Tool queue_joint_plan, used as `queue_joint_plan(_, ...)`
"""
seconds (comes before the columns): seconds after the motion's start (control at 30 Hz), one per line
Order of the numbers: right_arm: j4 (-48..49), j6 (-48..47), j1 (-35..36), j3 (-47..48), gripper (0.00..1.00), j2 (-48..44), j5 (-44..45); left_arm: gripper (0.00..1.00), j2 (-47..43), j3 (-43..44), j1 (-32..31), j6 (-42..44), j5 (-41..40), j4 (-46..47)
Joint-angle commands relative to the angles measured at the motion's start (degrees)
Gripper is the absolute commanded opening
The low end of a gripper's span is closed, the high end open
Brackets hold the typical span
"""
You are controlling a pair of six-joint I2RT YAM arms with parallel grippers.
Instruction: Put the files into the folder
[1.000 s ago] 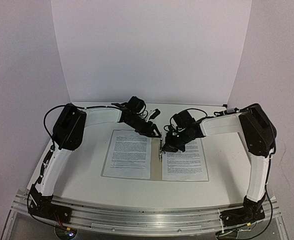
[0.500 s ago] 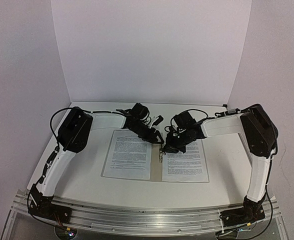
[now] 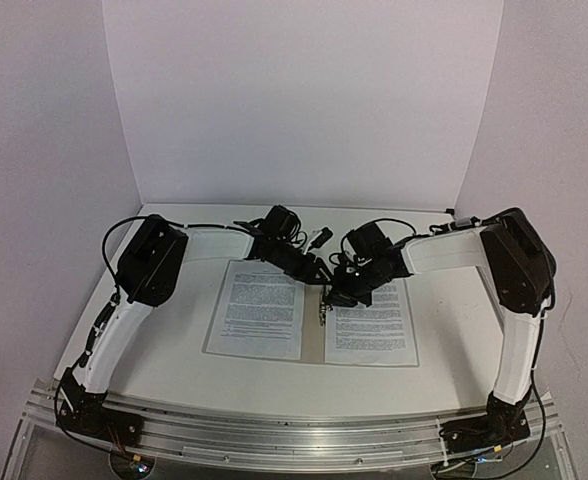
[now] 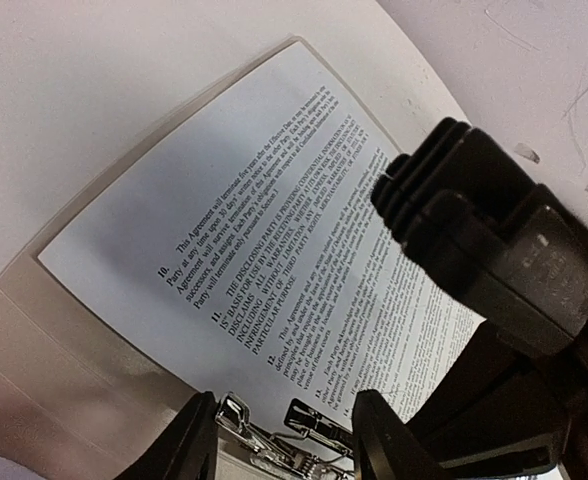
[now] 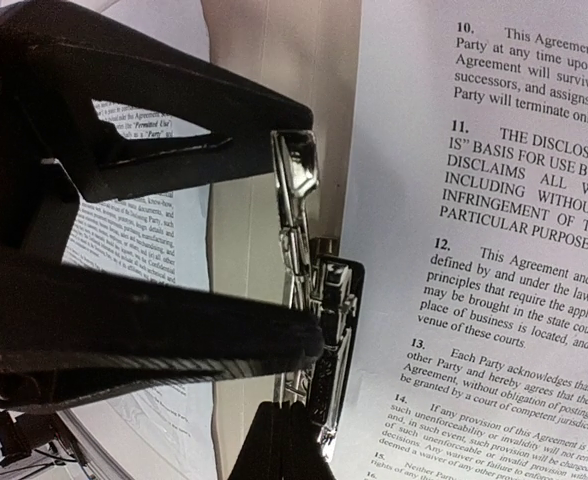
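The beige folder lies open and flat on the table. One printed sheet lies on its left half and another on its right half. A metal clip runs along the spine. My left gripper hangs open over the clip's far end, and in the left wrist view its fingers stand on either side of the clip. My right gripper is shut, its tips against the near end of the clip, beside the right sheet.
Both forearms meet over the folder's spine, and the right arm's black wrist fills the right side of the left wrist view. White backdrop walls enclose the table on three sides. The aluminium rail runs along the near edge.
My left arm has swung right and slightly nearer, bringing its gripper over the clip beside the right gripper. The right arm, the folder and the sheets have not moved.
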Motion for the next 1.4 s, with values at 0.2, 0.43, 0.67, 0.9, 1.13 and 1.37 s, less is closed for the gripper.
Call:
queue_joint_plan(0.2,-2.4,-1.0,0.4,3.6,0.06,-1.6,-0.1,0.41,-3.4,-1.1,-0.2,3.3,4.6,1.5)
queue_joint_plan(0.43,-2.7,-0.9,0.4,4.4,0.25,-6.8,0.6,0.41,-5.3,-1.9,-0.2,7.2,5.1,0.2)
queue_joint_plan(0.67,-3.2,-3.4,0.4,0.6,0.37,-13.1,-5.4,0.41,-6.9,-3.9,-0.2,11.6,6.3,-1.2)
queue_joint_plan(0.9,-4.0,-3.8,-1.0,-3.1,0.41,-21.2,-5.6,0.43,-8.1,-4.5,-0.2,16.0,8.1,-2.6)
queue_joint_plan(1.13,-4.5,-3.1,-4.2,-6.0,0.42,-25.3,-4.4,0.43,-9.8,-7.0,-0.8,22.3,9.5,-5.5)
queue_joint_plan(1.37,-5.2,-3.4,-4.9,-5.5,0.47,-24.7,-4.4,0.46,-13.0,-9.0,-2.7,32.6,6.5,-9.1)
